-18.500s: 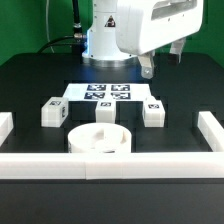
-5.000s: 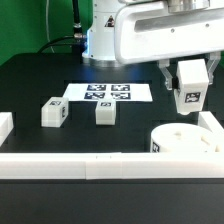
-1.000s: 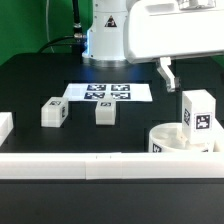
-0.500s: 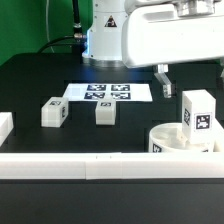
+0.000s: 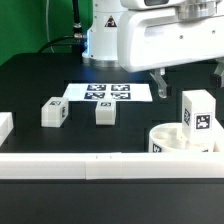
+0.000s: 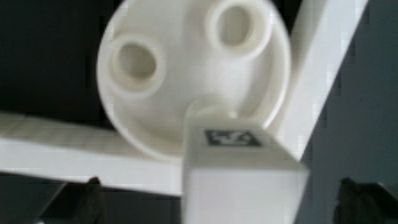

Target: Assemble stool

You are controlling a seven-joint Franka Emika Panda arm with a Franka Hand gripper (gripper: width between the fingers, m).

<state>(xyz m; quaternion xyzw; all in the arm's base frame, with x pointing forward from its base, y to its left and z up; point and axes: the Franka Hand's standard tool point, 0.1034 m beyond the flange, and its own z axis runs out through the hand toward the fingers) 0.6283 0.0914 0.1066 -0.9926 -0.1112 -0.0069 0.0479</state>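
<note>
Gripper [image 5: 188, 82] is held wide open, nothing gripped, just above first leg [image 5: 198, 112] | first leg is stood upright in seat [image 5: 168, 142] | seat is lodged in counter [image 5: 30, 75] corner, near edge, exterior view's right | second leg [image 5: 54, 113] and third leg [image 5: 104, 112] are laid mid-counter beside marker board [image 5: 108, 92].

Arm [image 5: 150, 40] is clad in smooth, glossy white shells with rounded edges, including one large boxy housing. White base column [image 5: 100, 30] has a dark band with a bluish glow low down. Black cable [image 5: 75, 25] runs beside it. Tool [image 5: 190, 78] has slim pale grey fingers [image 5: 160, 84].
</note>
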